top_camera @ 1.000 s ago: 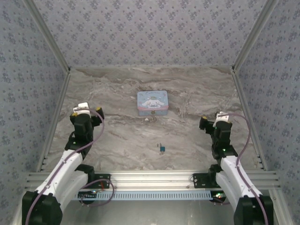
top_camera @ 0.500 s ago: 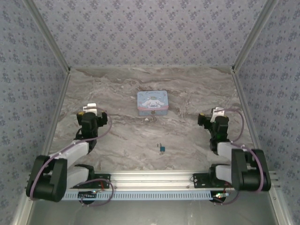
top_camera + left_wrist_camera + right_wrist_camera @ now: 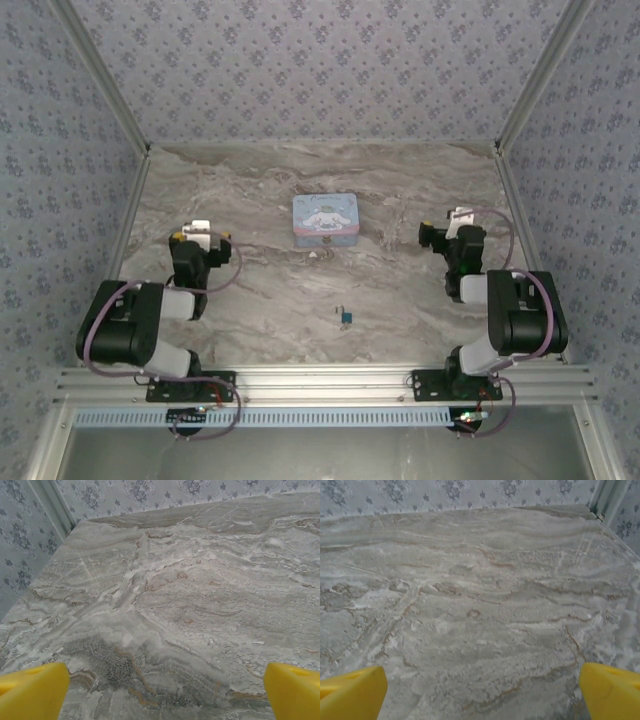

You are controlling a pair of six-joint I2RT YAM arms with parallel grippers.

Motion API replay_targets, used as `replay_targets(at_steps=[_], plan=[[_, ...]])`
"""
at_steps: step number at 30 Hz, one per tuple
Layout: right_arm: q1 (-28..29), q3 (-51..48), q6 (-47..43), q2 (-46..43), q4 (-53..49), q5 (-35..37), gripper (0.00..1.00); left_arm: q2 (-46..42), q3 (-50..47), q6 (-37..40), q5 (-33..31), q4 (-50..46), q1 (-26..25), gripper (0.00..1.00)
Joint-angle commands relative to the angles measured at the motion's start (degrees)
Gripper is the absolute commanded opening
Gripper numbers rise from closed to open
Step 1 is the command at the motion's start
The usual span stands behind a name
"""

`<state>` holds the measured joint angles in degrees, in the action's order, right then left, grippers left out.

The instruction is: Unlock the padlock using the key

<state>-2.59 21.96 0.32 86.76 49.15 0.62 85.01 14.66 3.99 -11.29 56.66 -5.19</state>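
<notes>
The tiny blue-teal padlock [image 3: 345, 318] with its thin silver shackle lies on the marble table [image 3: 260, 290], near the front middle. A small pale item [image 3: 317, 254], too small to identify, lies just in front of the tin. My left gripper [image 3: 198, 238] sits low at the left, far from the padlock. Its yellow fingertips [image 3: 32, 690] stand wide apart over bare marble, so the left gripper [image 3: 165, 692] is open and empty. My right gripper [image 3: 452, 230] sits low at the right. The right gripper [image 3: 482, 692] is also open, its fingertips [image 3: 610, 690] spread over bare marble.
A light-blue rectangular tin [image 3: 325, 219] with a cartoon picture lies flat at the middle back. Patterned walls enclose the table on three sides. Both arms are folded down beside their bases at the aluminium front rail [image 3: 320, 380].
Both arms have folded back and down toward their bases. The left gripper shifted slightly right, the right gripper slightly left and farther back. The padlock and the tin have not moved.
</notes>
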Motion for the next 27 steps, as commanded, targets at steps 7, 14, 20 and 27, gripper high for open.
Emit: replay_targets(at_steps=[7, 14, 20, 27], plan=[[0.83, 0.47, -1.76, 0.4, -3.35, 0.68, 1.0, 2.84, 8.93, -5.8, 10.85, -9.99, 7.06, 0.99], [0.9, 0.54, -1.72, 0.41, -3.44, 0.56, 1.0, 2.81, 9.03, -5.69, 10.51, -10.13, 6.87, 0.99], [0.89, 0.49, -1.73, 0.34, -3.41, 0.58, 1.0, 2.83, 8.92, -5.68, 10.41, -10.16, 6.85, 0.99], [0.98, 0.46, -1.77, 0.36, -3.35, 0.78, 1.0, 2.81, 9.01, -5.64, 10.29, -10.17, 6.73, 0.99]])
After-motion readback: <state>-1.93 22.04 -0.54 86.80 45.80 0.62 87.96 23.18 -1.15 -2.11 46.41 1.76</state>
